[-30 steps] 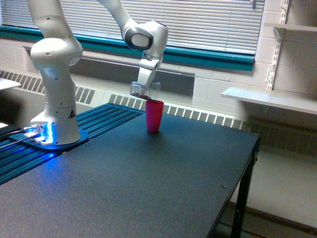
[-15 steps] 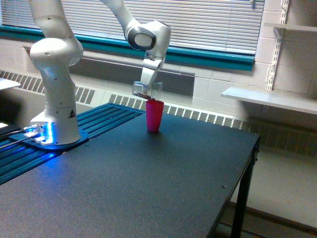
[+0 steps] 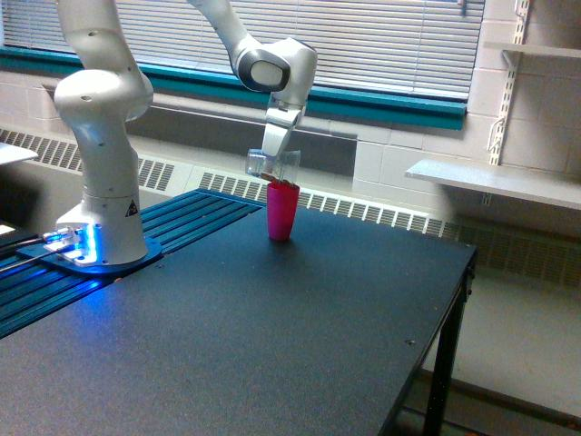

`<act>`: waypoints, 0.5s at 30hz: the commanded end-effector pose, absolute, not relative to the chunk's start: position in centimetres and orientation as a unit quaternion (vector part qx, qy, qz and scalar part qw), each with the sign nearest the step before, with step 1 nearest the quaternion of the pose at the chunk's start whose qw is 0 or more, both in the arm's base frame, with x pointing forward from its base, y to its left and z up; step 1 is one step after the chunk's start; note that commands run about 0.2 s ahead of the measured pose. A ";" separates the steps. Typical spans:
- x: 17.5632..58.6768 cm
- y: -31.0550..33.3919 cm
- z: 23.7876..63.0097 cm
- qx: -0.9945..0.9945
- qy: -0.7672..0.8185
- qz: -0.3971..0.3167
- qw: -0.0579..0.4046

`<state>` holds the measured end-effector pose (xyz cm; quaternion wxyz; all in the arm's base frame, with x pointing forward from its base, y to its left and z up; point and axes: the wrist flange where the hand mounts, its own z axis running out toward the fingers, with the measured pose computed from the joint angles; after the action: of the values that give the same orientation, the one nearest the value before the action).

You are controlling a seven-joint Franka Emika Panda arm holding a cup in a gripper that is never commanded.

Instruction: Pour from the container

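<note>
Above the pink cup (image 3: 282, 211), in the exterior view, the container (image 3: 272, 163) is held tipped on its side by the gripper (image 3: 273, 156), fingers clamped on its clear wall. Dark brown bits are seen gathered at the container's lower edge, right over the pink cup's rim; whether the two rims touch can't be told. The pink cup is stood upright on the black table (image 3: 272, 336), toward the far edge, w/ the white arm base (image 3: 98, 213) well apart on the exterior view's left, blue light seen at its foot. The wrist (image 3: 277, 68) is bent down from above, in front of the window blinds (image 3: 363, 36). A shelf (image 3: 490, 182) is mounted on the wall at the exterior view's right.

Vs. 1.0 s ago: gripper and container are shifted slightly toward the exterior view's right, so the container's mouth end is now seen more directly above the pink cup. Tilt approx. unchanged. Pink cup is unmoved; arm base unmoved. Vs. 0.5 s ago the same drift is continued, only a small amt.
</note>
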<state>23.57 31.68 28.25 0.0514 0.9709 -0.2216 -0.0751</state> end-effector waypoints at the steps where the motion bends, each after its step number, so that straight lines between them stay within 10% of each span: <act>1: 23.6 32.1 28.5 0.972 -0.214 -0.076 0.054; 15: 23.7 32.7 29.2 0.973 -0.210 -0.074 0.057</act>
<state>23.78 32.38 28.95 0.0542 0.9730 -0.2123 -0.0731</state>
